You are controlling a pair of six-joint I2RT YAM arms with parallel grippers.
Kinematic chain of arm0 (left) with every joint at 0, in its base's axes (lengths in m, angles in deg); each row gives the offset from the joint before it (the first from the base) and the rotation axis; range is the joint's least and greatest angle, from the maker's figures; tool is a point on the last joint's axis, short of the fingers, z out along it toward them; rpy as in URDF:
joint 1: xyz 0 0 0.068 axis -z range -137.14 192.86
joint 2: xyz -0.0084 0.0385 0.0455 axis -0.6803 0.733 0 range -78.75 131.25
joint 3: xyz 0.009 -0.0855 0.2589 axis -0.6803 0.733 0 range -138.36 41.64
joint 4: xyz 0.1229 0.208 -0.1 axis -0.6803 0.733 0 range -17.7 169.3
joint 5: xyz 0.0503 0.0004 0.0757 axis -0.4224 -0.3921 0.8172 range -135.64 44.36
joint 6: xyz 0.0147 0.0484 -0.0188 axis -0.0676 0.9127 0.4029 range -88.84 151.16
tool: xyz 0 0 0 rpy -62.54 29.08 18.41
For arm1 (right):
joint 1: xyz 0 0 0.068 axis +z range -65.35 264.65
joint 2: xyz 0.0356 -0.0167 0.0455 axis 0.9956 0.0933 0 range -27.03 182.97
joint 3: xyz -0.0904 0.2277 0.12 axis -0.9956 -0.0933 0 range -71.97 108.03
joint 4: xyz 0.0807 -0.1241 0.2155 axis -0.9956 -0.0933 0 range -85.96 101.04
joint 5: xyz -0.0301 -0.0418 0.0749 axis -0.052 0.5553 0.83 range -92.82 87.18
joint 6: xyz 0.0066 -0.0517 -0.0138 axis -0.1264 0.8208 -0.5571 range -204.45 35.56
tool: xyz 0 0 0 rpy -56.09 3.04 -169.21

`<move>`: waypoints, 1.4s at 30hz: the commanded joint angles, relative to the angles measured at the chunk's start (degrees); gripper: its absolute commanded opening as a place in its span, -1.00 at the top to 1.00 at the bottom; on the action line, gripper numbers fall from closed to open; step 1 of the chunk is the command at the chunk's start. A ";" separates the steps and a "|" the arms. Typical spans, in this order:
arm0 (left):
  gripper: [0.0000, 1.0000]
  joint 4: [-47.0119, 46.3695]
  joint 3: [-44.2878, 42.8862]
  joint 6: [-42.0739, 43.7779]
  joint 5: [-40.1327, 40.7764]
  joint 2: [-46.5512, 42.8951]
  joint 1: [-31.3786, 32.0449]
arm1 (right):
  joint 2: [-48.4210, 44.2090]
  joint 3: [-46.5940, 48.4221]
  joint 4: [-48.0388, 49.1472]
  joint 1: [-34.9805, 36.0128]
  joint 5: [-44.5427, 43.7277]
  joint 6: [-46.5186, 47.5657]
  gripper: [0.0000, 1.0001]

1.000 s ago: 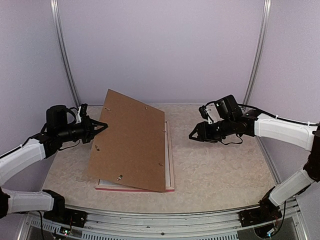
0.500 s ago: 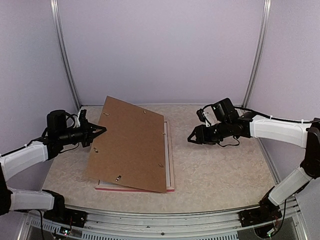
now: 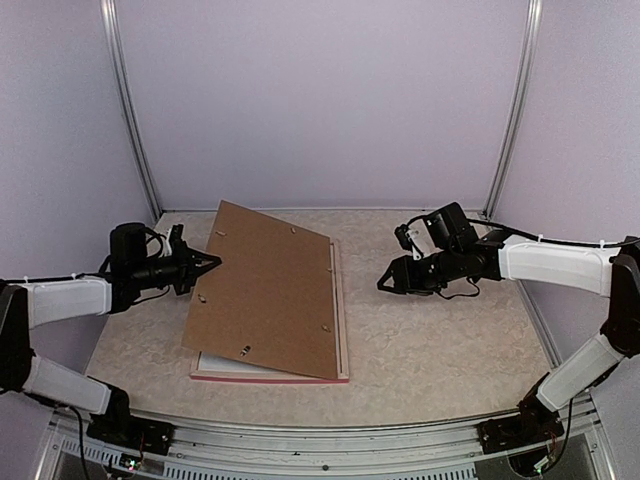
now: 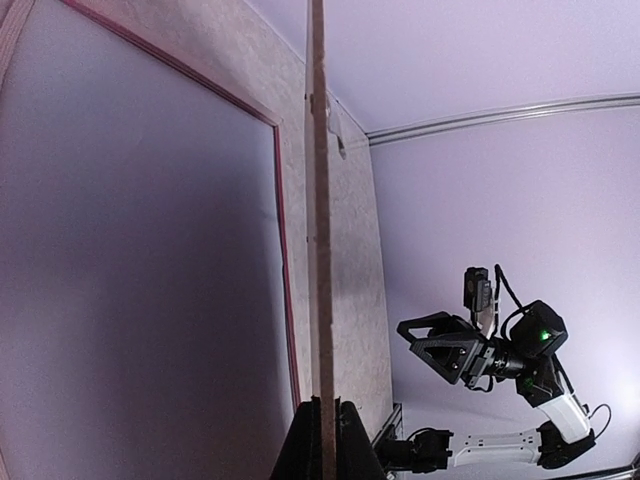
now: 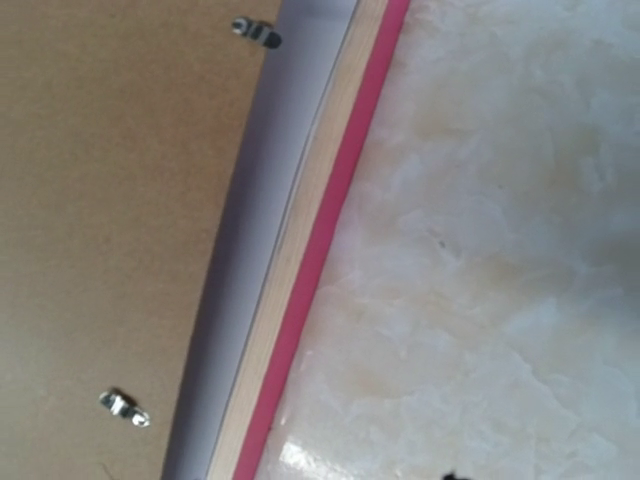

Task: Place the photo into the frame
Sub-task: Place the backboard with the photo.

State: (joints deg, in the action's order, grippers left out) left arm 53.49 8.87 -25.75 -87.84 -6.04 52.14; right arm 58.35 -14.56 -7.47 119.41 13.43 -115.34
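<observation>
L gripper (image 3: 210,263) clenched on board (image 3: 270,295) edge at 9 o'clock. R gripper (image 3: 385,283) slack, empty, 3 o'clock. Photo (image 3: 225,363) lies in frame (image 3: 300,378), centre. Risk: tilted board may slip and land skewed.

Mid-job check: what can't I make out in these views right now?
Top view: the backing board covers most of the frame; whether the white strip at its near edge is the photo is unclear.
Left wrist: the backing board is edge-on in the left gripper, so both faces are hidden.
Right wrist: the right gripper has its own fingers cut off by the bottom edge.
</observation>
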 commanded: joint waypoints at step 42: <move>1.00 -11.85 -5.10 -2.25 -4.92 12.97 -1.46 | 0.51 -1.88 1.54 -0.60 0.68 -0.04 -0.01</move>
State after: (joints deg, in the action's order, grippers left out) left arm 46.15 6.37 -27.12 -90.66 6.46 51.12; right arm 58.35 -15.91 -6.55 119.28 13.85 -115.41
